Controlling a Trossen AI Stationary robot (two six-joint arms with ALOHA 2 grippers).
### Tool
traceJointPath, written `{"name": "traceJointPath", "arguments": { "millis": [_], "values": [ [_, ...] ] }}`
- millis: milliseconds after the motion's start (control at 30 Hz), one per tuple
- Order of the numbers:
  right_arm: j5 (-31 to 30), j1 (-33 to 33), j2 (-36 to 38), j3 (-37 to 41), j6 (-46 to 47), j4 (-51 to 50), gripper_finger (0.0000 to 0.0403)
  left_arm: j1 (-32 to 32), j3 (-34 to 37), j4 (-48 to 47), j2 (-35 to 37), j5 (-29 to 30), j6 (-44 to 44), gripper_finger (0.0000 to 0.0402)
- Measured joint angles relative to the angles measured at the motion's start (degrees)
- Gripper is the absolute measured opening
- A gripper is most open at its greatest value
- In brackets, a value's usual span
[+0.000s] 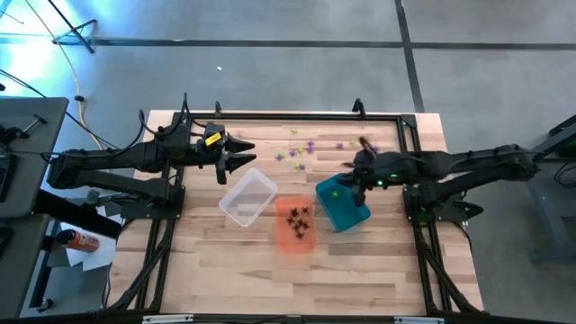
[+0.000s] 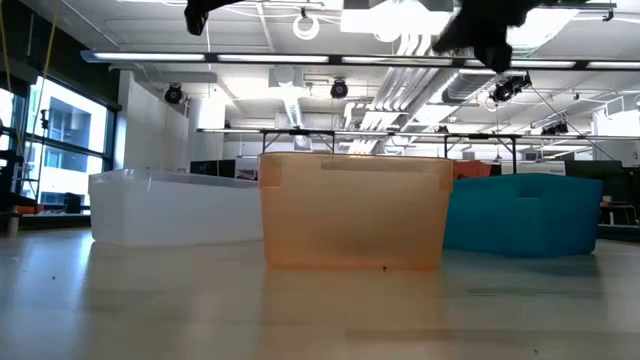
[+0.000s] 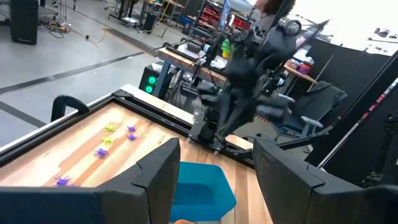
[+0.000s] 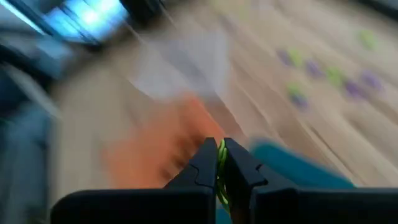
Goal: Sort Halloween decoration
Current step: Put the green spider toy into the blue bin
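The right gripper point(image 4: 219, 163) pinches a green spider trinket point(image 4: 221, 168) above the teal bin point(image 1: 342, 204), apparently mid-delivery; the next move calls for release inside it. Beside the clear bin point(image 1: 247, 198), the left gripper point(image 1: 241, 153) waits, fingers wide.

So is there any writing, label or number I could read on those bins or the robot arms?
None can be read.
Clear bin, orange bin, teal bin: no label shows.
Yellow tag on the left arm: too small to read.
Can beside the table: print too small to read.
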State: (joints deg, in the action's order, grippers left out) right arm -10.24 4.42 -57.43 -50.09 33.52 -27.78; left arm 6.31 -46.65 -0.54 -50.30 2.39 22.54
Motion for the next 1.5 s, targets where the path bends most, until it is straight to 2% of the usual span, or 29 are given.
{"name": "traceJointPath", "arguments": {
  "millis": [100, 200, 433, 667, 767, 1233, 1333, 1500],
  "values": [
    [0.15, -1.77, -5.88, -3.56, 2.28, -12.16, 0.0004, 0.0, 0.0, -0.07, 0.0, -0.01, 0.01, 0.0188],
    [2.37, -3.39, -11.56, -4.11, 5.73, -17.37, 0.0004, 0.0, 0.0, -0.26, 0.0, -0.02, -0.04, 0.0188],
    [5.67, -5.63, -24.38, -1.18, 19.21, -16.11, 0.0004, 0.0, 0.0, -1.51, 0.0, -0.02, -0.06, 0.0188],
    [11.31, -6.07, -34.05, -1.15, 20.78, -6.0, 0.0004, 0.0, 0.0, -1.51, 0.0, -0.02, -0.09, 0.0188],
    [12.46, -6.05, -37.17, -1.15, 22.81, -5.47, 0.0004, 0.0, 0.0, -1.51, 0.0, -0.04, -0.08, 0.0188],
    [13.11, -6.07, -38.81, -1.22, 23.06, -6.26, 0.0012, 0.0, 0.0, -1.53, 0.0, -0.04, -0.1, 0.0188],
    [12.44, -6.07, -38.68, -1.22, 23.54, -6.24, 0.0037, 0.0, 0.0, -1.56, 0.0, -0.04, -0.1, 0.0188],
    [12.69, -6.05, -38.61, -2.94, 23.93, -7.62, 0.0109, 0.0, 0.0, -1.62, 0.0, -0.04, -0.1, 0.0188]
  ]
}}
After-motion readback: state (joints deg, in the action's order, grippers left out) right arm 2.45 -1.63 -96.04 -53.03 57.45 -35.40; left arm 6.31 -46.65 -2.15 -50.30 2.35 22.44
